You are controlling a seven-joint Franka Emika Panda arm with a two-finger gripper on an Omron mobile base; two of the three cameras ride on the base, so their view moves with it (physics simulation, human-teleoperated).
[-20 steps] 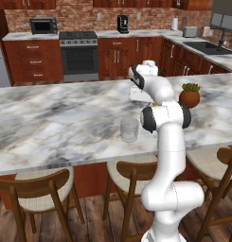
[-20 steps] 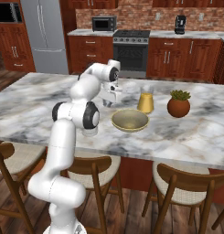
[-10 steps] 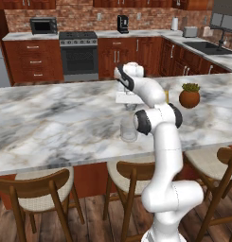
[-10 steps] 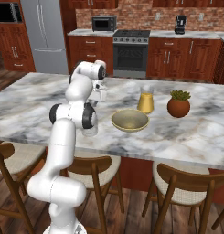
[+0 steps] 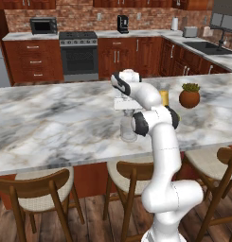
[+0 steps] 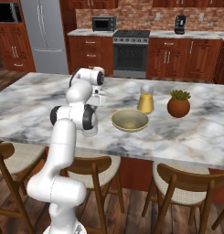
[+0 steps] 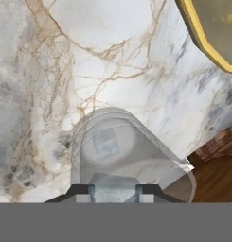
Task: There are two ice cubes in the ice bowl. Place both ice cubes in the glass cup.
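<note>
Marble table [image 5: 51, 118], frame centre: the tool [image 7: 115, 191] has swung from the dull yellow bowl [image 6: 130, 120] to above the clear glass tumbler [image 7: 129, 151]. It stays clamped on a pale ice cube [image 7: 114, 188]; another cube [image 7: 105, 143] lies inside, so release comes next.

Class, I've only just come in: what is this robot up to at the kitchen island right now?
The arm's gripper hangs over the glass cup on the marble counter, shut on an ice cube. Another ice cube already lies at the bottom of the cup. The ice bowl sits beside the cup, next to a potted plant.
</note>
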